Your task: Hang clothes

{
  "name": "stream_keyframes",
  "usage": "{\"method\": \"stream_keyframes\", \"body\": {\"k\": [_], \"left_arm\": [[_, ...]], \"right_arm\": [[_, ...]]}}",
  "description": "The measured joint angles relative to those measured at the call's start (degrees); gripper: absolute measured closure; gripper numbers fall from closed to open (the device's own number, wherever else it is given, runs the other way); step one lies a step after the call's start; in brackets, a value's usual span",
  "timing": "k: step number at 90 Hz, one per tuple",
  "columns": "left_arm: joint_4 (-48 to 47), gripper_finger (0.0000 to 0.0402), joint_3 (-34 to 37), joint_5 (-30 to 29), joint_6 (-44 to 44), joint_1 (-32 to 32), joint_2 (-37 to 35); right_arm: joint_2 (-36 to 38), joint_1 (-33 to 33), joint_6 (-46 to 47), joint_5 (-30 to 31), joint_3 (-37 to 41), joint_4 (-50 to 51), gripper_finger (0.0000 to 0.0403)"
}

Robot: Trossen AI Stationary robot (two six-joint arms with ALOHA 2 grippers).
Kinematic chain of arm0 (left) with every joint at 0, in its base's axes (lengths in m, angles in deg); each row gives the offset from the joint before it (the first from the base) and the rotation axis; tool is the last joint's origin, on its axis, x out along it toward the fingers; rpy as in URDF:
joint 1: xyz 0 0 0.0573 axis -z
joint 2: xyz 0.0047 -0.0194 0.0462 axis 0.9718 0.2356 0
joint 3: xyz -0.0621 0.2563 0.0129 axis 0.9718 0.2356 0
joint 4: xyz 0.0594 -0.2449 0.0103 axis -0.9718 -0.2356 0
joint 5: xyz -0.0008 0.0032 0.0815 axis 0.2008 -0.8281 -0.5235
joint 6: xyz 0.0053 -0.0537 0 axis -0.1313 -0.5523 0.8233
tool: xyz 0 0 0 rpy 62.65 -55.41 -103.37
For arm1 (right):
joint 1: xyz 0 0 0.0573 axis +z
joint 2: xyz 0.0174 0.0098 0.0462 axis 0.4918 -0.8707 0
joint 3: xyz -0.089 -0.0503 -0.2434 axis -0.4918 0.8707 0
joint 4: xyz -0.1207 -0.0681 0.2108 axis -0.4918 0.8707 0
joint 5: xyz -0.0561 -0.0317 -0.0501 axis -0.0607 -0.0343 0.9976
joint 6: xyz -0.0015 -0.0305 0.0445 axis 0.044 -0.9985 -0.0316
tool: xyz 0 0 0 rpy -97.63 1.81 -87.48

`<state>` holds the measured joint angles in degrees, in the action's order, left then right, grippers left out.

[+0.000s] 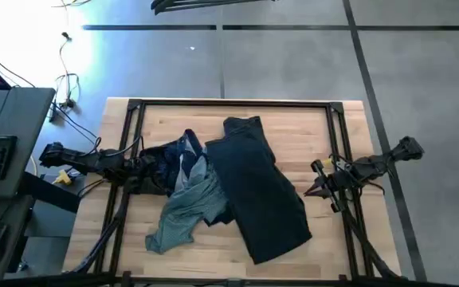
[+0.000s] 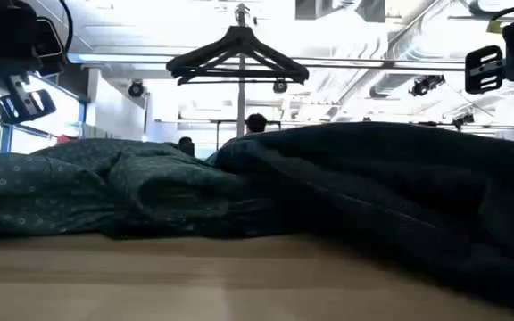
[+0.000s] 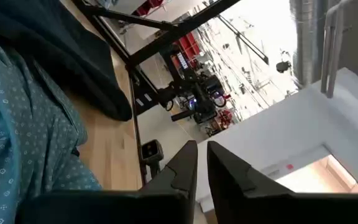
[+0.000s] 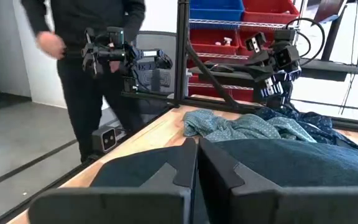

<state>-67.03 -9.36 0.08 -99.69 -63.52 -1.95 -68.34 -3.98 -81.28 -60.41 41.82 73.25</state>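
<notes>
Clothes are seen from above heaped on the table [image 1: 333, 247]: the black trousers [image 1: 257, 191] lie across its middle, the teal shirt [image 1: 183, 209] just beside them toward the left arm and partly under their edge, and the navy shirt [image 1: 178, 155] bunched against the teal shirt on the side nearer the left arm. The left gripper [image 1: 140, 163] is held over the edge of the navy shirt. The right gripper [image 1: 309, 191] is poised just beside the trousers' edge, apart from the cloth, its fingers drawn together to a point.

From table height, the dotted teal shirt [image 2: 78, 192] and the trousers [image 2: 400, 187] are shown lying side by side on the wood, touching. A dark hanger [image 2: 237, 55] is seen on a pole behind the clothes, above them. Two heads of people [image 2: 256, 123] show beyond the heap.

Past the left wrist, the fingers [image 3: 185, 165] are shown pressed nearly together with nothing between them, clear of the teal shirt [image 3: 23, 137] and the trousers [image 3: 67, 56] below.

Past the right wrist, the fingers [image 4: 185, 165] are likewise closed on nothing, just above the trousers [image 4: 291, 162]. Beyond the trousers lie the teal shirt [image 4: 241, 127] and the navy shirt [image 4: 319, 121], with the left gripper [image 4: 272, 93] above them. A person [image 4: 82, 56] in dark clothing stands beside the table's end.
</notes>
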Motion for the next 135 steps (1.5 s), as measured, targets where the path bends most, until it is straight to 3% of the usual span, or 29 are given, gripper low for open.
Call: {"method": "stream_keyframes", "body": {"k": [20, 36, 47, 57, 62, 71, 81, 90, 98, 116, 135], "left_arm": [[0.1, 0.0387, 0.0, -0.1, 0.0, 0.0, 0.0], [2.4, 0.0387, 0.1, -11.4, -2.9, -0.1, 0.0], [12.8, 0.0387, 0.1, -16.0, -3.1, -0.1, 0.0], [27.2, 0.0387, -1.6, -21.5, 5.6, -0.1, 1.8], [26.3, 0.0388, -5.1, -25.3, 10.3, -0.1, 3.8], [16.6, 0.0393, -14.2, -30.3, 21.2, -0.1, 10.5], [7.7, 0.0399, -25.0, -41.3, 27.7, -0.1, 21.1], [7.5, 0.0401, -33.6, -52.1, 32.4, -0.5, 30.7], [7.2, 0.0401, -41.0, -57.6, 36.5, -2.6, 38.2], [-3.5, 0.0401, -57.0, -58.0, 40.5, -12.0, 49.9], [-13.1, 0.0385, -70.5, -48.8, 46.8, -26.7, 59.8]], "right_arm": [[0.0, 0.0, 0.1, 0.0, 0.0, 0.0, 0.0402], [0.0, 0.0, 0.0, 0.0, 0.0, 0.0, 0.0402], [0.0, 0.0, 0.0, 0.0, 0.0, 0.0, 0.0402], [0.0, 0.0, 0.1, 0.0, 0.0, 0.0, 0.0402], [0.0, 0.0, 0.0, 0.0, 0.0, 0.0, 0.0402], [0.0, 0.0, 0.0, 0.0, 0.0, 0.0, 0.0402], [0.0, 0.0, 0.0, 0.0, 0.0, 0.0, 0.0402], [0.0, 0.0, 0.0, 0.0, 0.0, 0.0, 0.0402], [0.0, 0.0, 0.1, 0.0, 0.0, 0.0, 0.0402], [0.0, 0.0, 0.0, 0.0, 0.0, 0.0, 0.0402], [0.0, 0.0, 0.0, 0.0, 0.0, 0.0, 0.0402]]}}
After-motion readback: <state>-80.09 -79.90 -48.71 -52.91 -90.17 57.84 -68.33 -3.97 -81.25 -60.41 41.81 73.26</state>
